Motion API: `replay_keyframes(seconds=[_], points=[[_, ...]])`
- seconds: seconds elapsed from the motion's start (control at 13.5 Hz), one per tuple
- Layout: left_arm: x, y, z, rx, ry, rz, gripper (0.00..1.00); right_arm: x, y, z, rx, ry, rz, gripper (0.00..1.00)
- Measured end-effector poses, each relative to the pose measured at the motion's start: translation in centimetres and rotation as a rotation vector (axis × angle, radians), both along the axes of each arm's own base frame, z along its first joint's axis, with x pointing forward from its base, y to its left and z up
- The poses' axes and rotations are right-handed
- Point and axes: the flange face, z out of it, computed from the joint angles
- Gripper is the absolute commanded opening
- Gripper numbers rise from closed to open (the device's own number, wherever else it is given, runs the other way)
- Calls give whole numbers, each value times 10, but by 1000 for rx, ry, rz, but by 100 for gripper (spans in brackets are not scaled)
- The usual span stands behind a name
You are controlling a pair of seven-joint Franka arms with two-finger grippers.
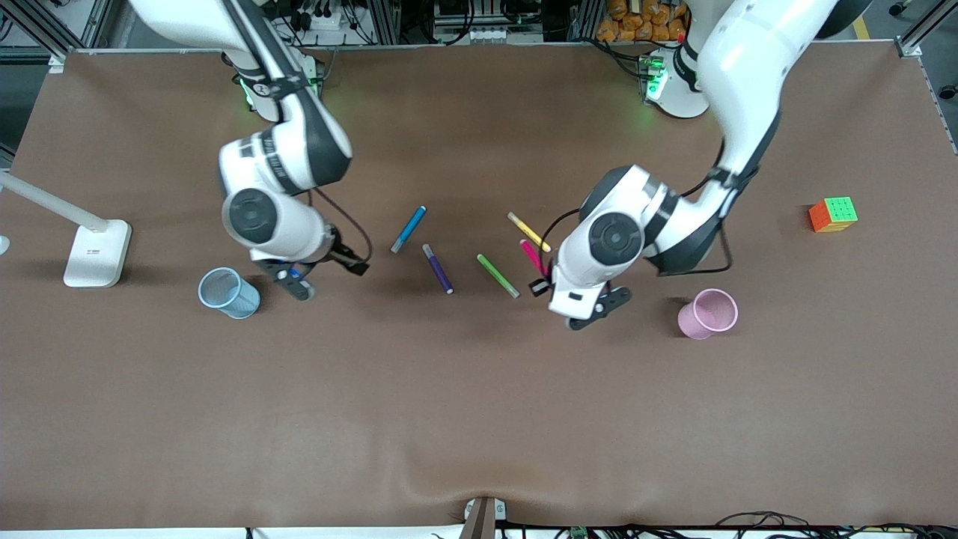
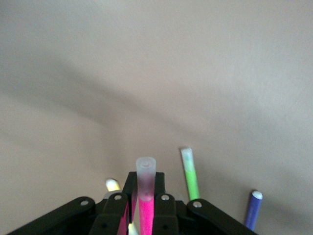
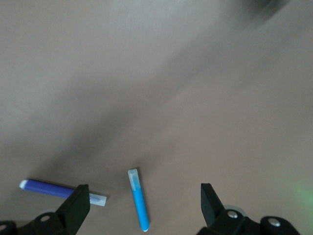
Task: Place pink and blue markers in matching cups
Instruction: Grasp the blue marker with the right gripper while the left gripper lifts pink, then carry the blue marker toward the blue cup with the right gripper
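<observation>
Across the front view, from the right arm's end of the table. A white lamp base (image 1: 96, 253) stands near the table edge. The light blue cup (image 1: 229, 293) stands upright on the brown table (image 1: 479, 419). Just beside it, toward the middle, hangs my right gripper (image 1: 298, 281); in the right wrist view its fingers (image 3: 76, 208) are spread wide apart and hold nothing, with the blue marker (image 3: 138, 199) lying on the table between them.

Middle of the table: the blue marker (image 1: 409, 228) lies flat, farther from the front camera than the purple pen (image 1: 438, 268) beside it. The green pen (image 1: 498, 275) follows, then the yellow pen (image 1: 529, 232), farthest of this group from the camera.

The pink marker (image 1: 533, 257) runs up under my left wrist. In the left wrist view my left gripper (image 2: 145, 203) is clamped on the pink marker (image 2: 145, 196), whose pale cap juts out past my fingers (image 2: 163, 210).

Toward the left arm's end: the pink cup (image 1: 708, 314) stands upright near my left gripper (image 1: 591, 311), apart from it. A colour cube (image 1: 833, 214) sits well apart, farther from the camera.
</observation>
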Motion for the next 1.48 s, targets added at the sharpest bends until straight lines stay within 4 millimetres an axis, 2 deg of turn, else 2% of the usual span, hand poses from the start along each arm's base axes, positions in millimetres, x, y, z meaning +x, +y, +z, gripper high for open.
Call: replay_keyframes(seconds=[0.07,0.3,0.59,0.74,0.97,1.19,1.34,1.48], points=[[2,9,15,53,-34,-19,0,-9,10,-12,-3,-6,7,82],[10,35,47,130,-95,-21,0,-25,22,-41,2,-41,15,71],[28,85,84,191,-154,2,0,-39,34,-77,-3,-73,34,61],[34,108,96,209,-169,-16,0,-46,47,-91,-7,-91,37,53],[44,141,100,275,-190,-77,0,-56,62,-105,-16,-95,43,46],[44,155,88,369,-203,-131,0,-58,60,-111,-15,-108,39,43],[42,159,77,440,-211,-171,0,-64,58,-118,-17,-112,41,22],[40,163,67,506,-221,-207,0,-68,57,-123,-19,-116,44,16]])
